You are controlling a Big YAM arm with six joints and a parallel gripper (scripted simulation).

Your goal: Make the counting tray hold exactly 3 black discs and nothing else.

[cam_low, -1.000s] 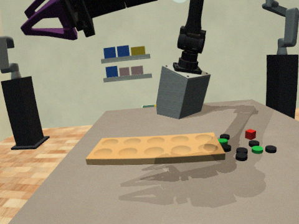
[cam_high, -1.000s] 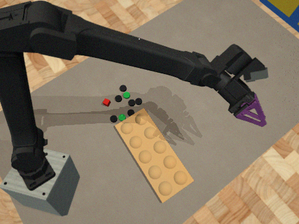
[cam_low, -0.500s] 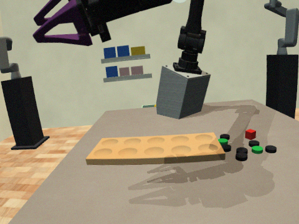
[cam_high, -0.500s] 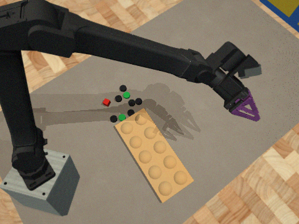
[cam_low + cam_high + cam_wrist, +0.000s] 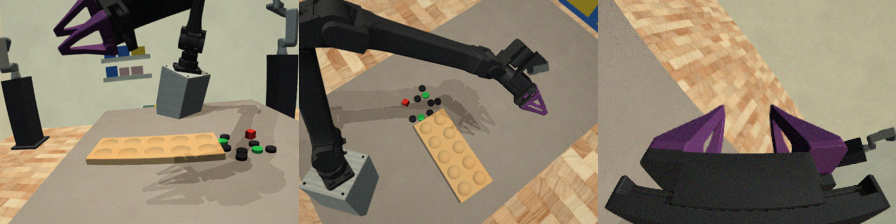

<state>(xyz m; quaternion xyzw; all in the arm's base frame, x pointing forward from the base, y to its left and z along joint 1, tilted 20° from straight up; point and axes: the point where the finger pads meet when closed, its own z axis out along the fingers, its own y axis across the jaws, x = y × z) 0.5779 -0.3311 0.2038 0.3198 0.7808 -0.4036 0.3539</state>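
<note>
So the gripper [image 5: 534, 104] with its purple fingers [image 5: 78, 34] hangs high over the grey table [image 5: 517, 149], fingers partway spread with nothing between them. The tan counting tray [image 5: 453, 155] lies flat below, well apart from it, all ten pockets bare. The black discs [image 5: 417, 98] cluster near the tray's far end with two green discs [image 5: 425, 95] and a red cube [image 5: 405, 102].

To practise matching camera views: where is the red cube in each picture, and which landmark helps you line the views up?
Top: red cube left of centre, left of the discs.
Exterior: red cube at right, beyond the discs.
Wrist: not in it.
Shared landmark: tray, its end by the discs.
</note>
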